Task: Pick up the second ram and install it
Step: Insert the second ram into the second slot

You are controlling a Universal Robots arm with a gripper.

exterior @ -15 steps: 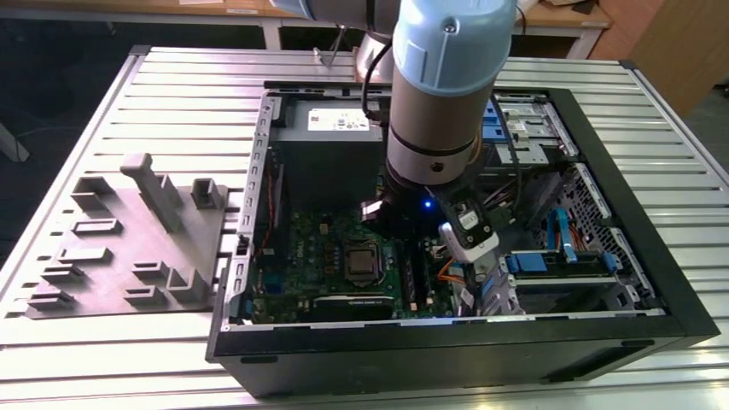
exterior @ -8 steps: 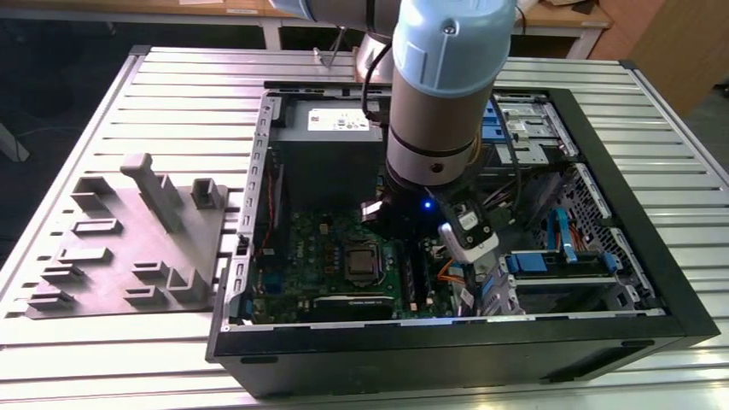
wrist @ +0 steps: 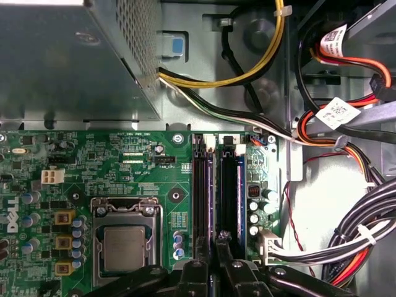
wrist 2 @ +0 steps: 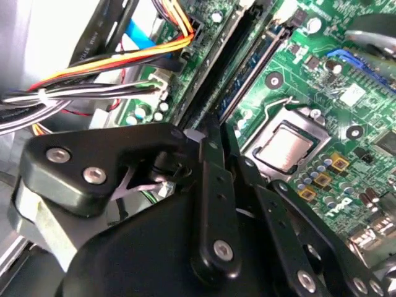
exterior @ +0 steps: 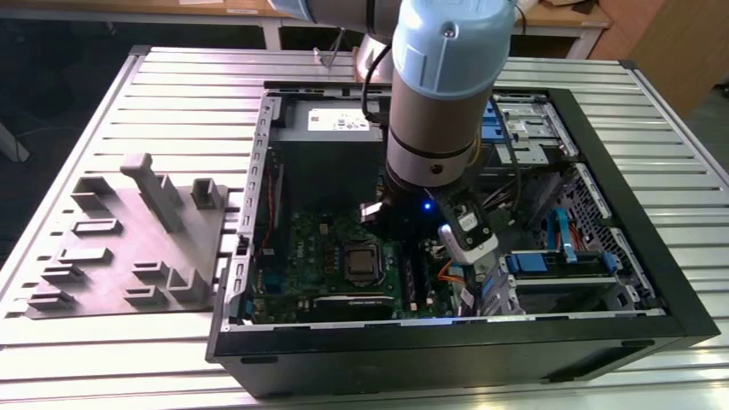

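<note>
In the first wrist view the second ram (wrist: 211,185) shows edge-on as a thin dark strip with a purplish edge, standing along one of the long black slots (wrist: 200,185) on the green motherboard (wrist: 93,161). My gripper (wrist: 213,242) sits at one end of it, its two black fingers close together astride the strip, slightly open around it. In the second wrist view the gripper (wrist 2: 223,135) reaches down onto the same slots. In the exterior view the arm (exterior: 439,128) stands upright inside the open computer case (exterior: 638,248).
Another stick with a bluish edge (wrist: 240,192) stands in the neighbouring slot. The silver CPU (wrist: 127,247) lies beside the slots. Bundled cables (wrist: 346,235) crowd the other side. A grey holder fixture (exterior: 125,248) rests on the slatted table at the exterior view's left.
</note>
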